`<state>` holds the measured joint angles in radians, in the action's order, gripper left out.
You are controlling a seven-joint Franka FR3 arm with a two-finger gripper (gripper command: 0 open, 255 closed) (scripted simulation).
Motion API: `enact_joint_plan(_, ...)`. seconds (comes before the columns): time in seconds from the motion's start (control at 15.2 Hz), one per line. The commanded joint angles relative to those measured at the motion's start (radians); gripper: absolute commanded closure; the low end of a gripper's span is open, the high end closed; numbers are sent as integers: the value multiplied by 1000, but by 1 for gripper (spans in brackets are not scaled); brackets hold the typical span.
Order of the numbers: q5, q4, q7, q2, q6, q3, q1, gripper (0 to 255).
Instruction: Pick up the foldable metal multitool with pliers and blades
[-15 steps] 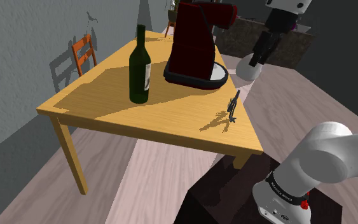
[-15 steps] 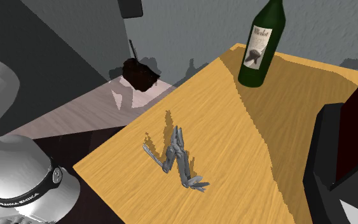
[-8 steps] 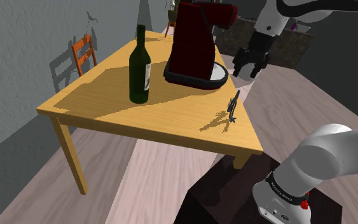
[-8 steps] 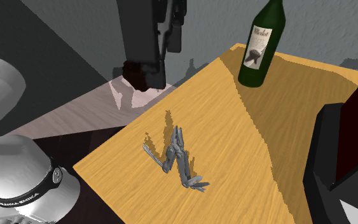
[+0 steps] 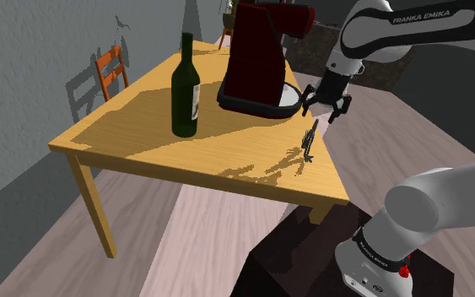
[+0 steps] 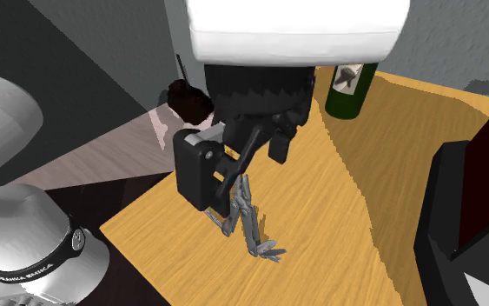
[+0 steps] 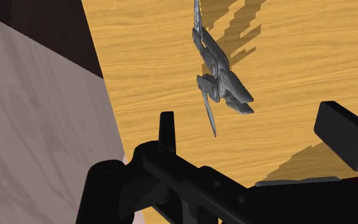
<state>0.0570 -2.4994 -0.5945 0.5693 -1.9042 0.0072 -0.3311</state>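
The wooden desk [image 5: 134,126] carries 1 upright dark green bottle [image 5: 186,89] with a pale label and, near it, 1 dark red appliance [image 5: 259,59] on a black base. 1 orange chair [image 5: 113,69] stands beyond the desk, by the grey wall [image 5: 24,59].

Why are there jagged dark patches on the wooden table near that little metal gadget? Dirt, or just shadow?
Most likely just shadow. In the shoulder view, dark blotches lie on the table beside the multitool, with my open gripper above it. In the wrist view, the shadow edges on the wood are stair-stepped, likely a rendering quirk. In the second exterior view, a broad diagonal shade darkens the table's right part.
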Motion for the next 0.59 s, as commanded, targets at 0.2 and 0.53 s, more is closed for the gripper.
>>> enact_joint_plan(0.2,2,-61,-32,-26,-85,1,-14,0)
enact_joint_plan(0.53,4,-98,-29,-43,-139,2,-14,0)
